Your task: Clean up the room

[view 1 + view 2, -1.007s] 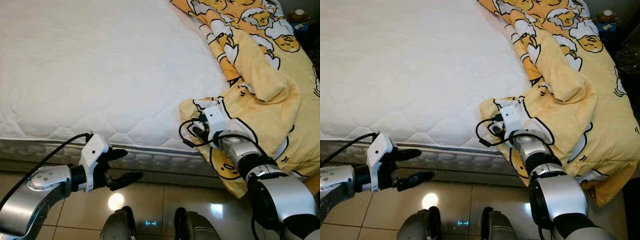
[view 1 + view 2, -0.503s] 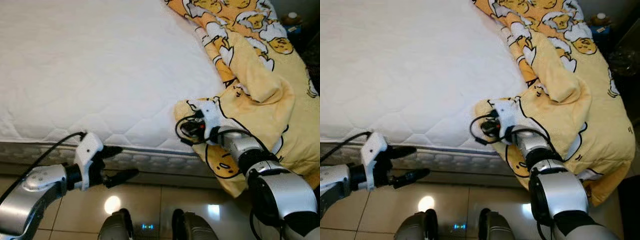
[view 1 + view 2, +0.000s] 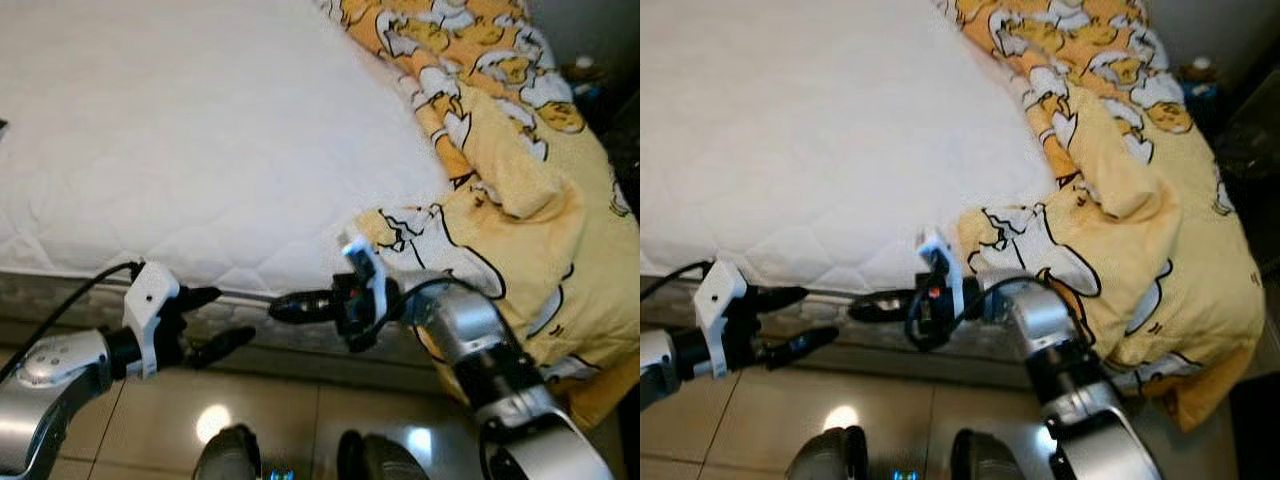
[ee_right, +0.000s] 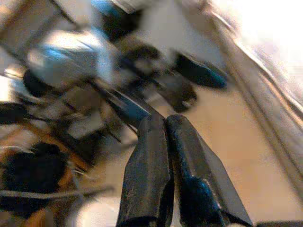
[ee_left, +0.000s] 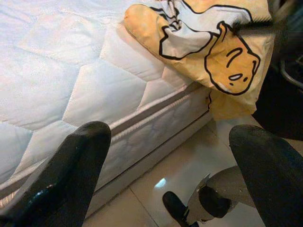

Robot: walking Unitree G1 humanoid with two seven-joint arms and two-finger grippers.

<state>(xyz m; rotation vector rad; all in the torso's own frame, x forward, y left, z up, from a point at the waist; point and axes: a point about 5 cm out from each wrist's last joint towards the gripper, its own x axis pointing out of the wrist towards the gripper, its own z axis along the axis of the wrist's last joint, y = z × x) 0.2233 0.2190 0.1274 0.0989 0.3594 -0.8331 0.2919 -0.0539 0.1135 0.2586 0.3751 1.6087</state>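
Left eye: blanket [image 3: 520, 180] is lying bunched on the right side of the bed [image 3: 190, 140], one corner drooping over the edge toward the floor [image 3: 300, 420]. Nothing looks tidied yet, I'd say spreading or folding is all still to do

Right eye: right pincer [image 3: 862, 309] is pointing left along the mattress edge, near the blanket corner, holding nothing

Left wrist: left pincer [image 5: 170, 165] is hanging wide and empty beside the mattress side

Right wrist: right pincer fingers [image 4: 151, 165] are pressing together, nothing between them, background blurring

No readable text, labels, brands, numbers or signs anywhere.
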